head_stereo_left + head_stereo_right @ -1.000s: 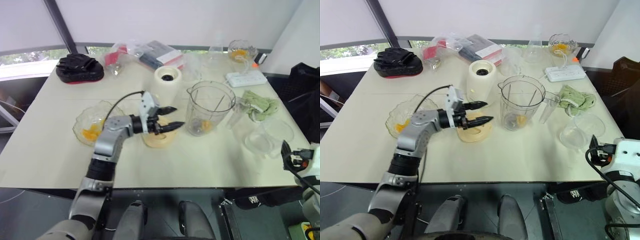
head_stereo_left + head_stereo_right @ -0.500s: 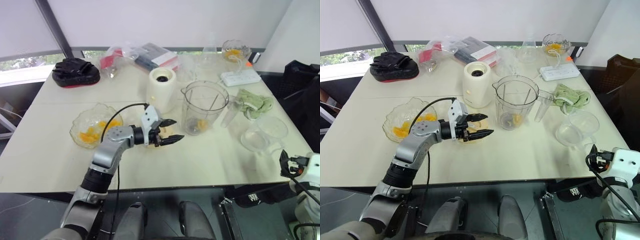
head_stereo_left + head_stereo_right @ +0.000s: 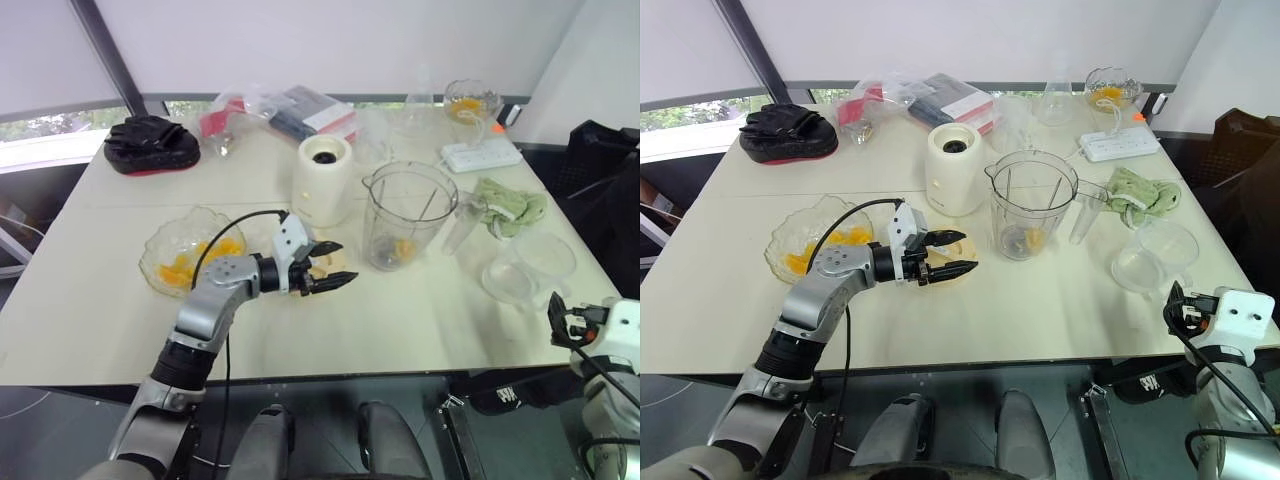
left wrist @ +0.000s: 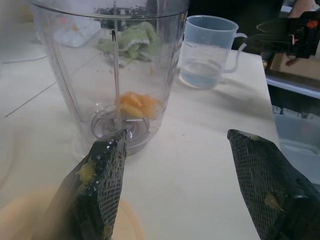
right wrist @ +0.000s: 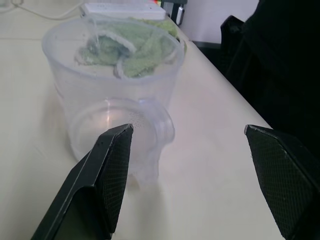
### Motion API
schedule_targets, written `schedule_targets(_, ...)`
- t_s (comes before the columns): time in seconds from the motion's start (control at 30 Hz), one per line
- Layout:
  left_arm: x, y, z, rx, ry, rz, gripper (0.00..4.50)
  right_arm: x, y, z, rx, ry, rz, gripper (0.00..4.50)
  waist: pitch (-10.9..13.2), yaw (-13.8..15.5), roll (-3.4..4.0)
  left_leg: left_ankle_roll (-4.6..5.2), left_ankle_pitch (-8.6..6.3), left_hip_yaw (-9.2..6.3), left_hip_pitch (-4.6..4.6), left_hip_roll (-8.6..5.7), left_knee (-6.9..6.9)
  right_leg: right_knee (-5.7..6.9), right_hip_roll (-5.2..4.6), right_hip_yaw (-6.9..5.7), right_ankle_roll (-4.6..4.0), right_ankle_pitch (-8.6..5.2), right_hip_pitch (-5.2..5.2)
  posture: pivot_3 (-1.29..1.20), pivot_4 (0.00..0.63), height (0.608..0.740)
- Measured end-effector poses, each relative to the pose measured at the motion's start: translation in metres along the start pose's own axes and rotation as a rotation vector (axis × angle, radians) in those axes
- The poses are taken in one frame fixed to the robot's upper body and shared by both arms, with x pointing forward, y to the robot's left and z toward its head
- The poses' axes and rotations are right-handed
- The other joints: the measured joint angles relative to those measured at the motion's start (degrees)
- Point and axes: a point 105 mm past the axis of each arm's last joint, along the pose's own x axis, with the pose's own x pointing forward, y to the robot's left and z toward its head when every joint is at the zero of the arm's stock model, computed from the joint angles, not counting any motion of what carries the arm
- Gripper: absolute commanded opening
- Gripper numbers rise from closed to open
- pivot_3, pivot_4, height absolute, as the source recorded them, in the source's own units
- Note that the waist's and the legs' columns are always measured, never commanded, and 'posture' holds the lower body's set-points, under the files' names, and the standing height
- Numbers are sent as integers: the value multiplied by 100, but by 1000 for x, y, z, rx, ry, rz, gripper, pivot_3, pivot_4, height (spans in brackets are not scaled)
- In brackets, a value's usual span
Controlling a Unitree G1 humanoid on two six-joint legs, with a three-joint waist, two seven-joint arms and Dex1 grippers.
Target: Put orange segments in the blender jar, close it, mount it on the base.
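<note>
The blender jar (image 3: 408,212) stands upright and uncovered at mid-table, with a few orange segments (image 4: 137,104) at its bottom by the blades. More orange segments (image 3: 188,265) lie in a wavy clear bowl (image 3: 160,245) at the left. The cream-white base (image 3: 323,178) stands just behind and left of the jar. My left gripper (image 3: 345,263) is open and holds nothing; it hangs low over a flat cream-yellow lid (image 3: 948,274), pointing at the jar, and pulp sticks to its fingers (image 4: 100,190). My right gripper (image 5: 187,131) is open off the table's right front corner.
A clear jug (image 4: 207,52) sits near the right edge, a green cloth (image 3: 512,205) behind it. At the back are a power strip (image 3: 478,155), a glass bowl of fruit (image 3: 468,100), plastic bags (image 3: 270,105) and a black bundle (image 3: 150,140).
The head camera has tilted, shifting the whole picture. My left gripper has sunk a little toward the lid and drawn slightly away from the jar, still open.
</note>
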Motion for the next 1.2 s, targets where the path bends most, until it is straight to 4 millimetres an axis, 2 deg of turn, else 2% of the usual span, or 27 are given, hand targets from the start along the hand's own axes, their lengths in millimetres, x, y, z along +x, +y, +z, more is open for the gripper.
schedule_targets(0.27, -5, 1, -7, -12, 19, 18, 3279, 13, 3, -6, -18, 19, -12, 3689, 1, 0, 0, 0, 0, 1, 1, 0, -23, -11, 0, 0, 0, -1, -5, 0, 150, 740)
schedule_targets(0.6, -6, 0, -6, 3, 19, 30, 3279, 16, -1, -20, -69, 65, -43, 3689, 1, -1, 0, 0, 0, 0, 12, 0, -63, -17, -1, 1, 3, -5, -12, 0, 150, 740)
schedule_targets(1.2, -5, -6, -8, 20, 37, 6, 3279, 27, -17, -16, -60, 41, -166, 3689, 2, -3, 0, 0, 0, 0, 11, 0, -68, -20, -1, 1, 0, -11, -13, 0, 150, 740)
